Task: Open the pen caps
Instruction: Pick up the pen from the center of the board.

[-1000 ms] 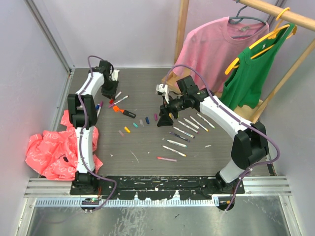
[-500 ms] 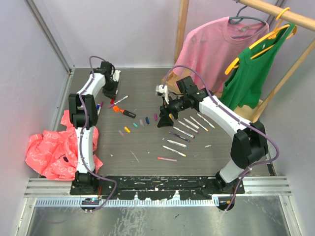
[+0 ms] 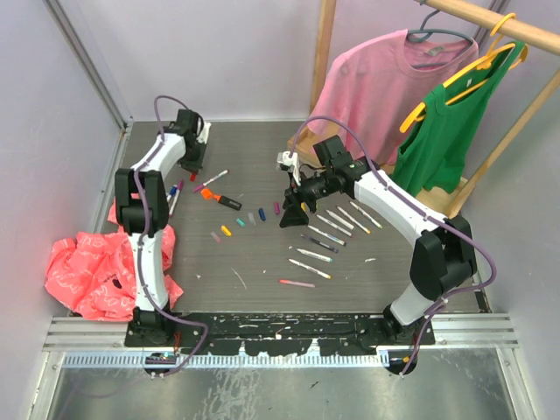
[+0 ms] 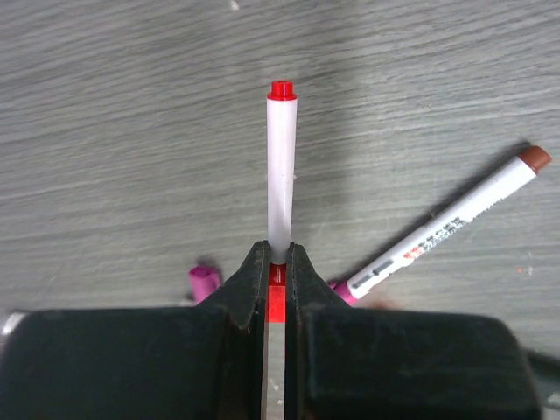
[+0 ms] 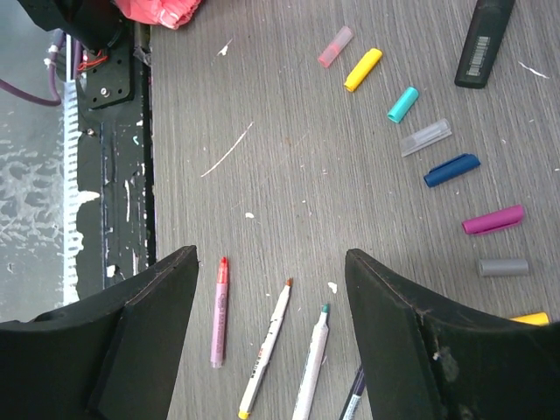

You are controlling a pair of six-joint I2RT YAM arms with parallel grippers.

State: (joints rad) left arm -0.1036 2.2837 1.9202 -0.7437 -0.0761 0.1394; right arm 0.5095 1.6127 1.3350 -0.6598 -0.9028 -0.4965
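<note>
At the lower left of the top view, a crumpled pink bag (image 3: 83,267) lies on the table (image 3: 254,262). Right of centre, uncapped pens (image 3: 312,255) lie in a loose row. A curved line of loose caps (image 3: 240,222) crosses the middle, among them a yellow cap (image 5: 363,69) and a teal cap (image 5: 402,104). The right gripper (image 3: 293,213) hovers between caps and pens, jaws wide apart and holding nothing. Farther back, at the upper left, the left gripper (image 4: 276,258) is clamped narrow on the red end of a white pen (image 4: 281,175). A brown-tipped pen (image 4: 455,219) and a magenta cap (image 4: 203,282) lie just beside it. At the upper right hang a pink shirt (image 3: 385,87) and a green top (image 3: 446,131).
</note>
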